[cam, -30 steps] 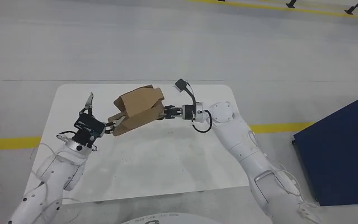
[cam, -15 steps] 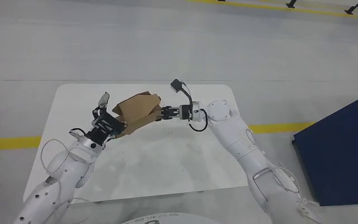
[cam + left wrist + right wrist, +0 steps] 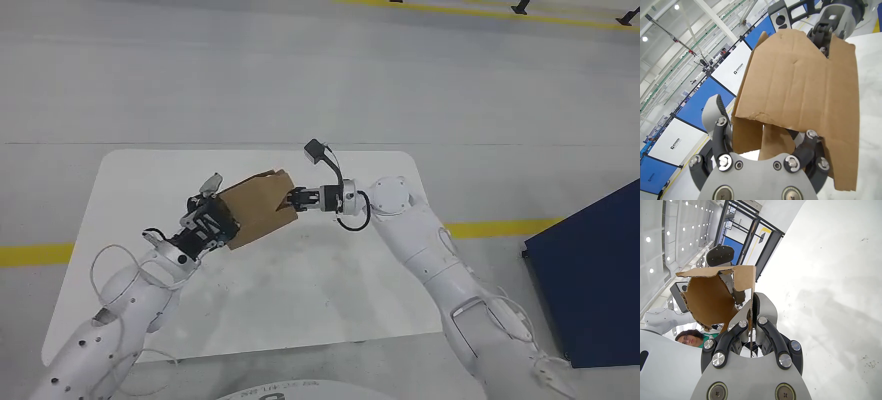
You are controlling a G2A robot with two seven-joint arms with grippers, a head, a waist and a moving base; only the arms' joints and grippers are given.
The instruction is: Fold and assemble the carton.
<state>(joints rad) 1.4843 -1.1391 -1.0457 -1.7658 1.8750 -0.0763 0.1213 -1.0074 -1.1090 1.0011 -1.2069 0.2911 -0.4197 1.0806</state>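
The brown cardboard carton (image 3: 258,203) is held above the white table (image 3: 300,290), partly squared up with its end flaps loose. My right gripper (image 3: 297,200) is at its right end, shut on one thin wall of the carton (image 3: 710,298); the cardboard edge runs between the fingers (image 3: 758,306). My left gripper (image 3: 213,218) is at the carton's left end, open. In the left wrist view the carton (image 3: 800,85) fills the space ahead of the left gripper (image 3: 757,123), with one finger (image 3: 713,109) outside and the other mostly hidden behind a flap.
The table has free room in front of and to the left of the carton. A dark blue bin or panel (image 3: 600,270) stands on the floor off the table's right side. A yellow floor line (image 3: 500,228) passes behind the table.
My left arm has moved right, up to the carton's left end. The carton has turned and closed from a splayed shape into a more compact box. The right gripper has kept its hold.
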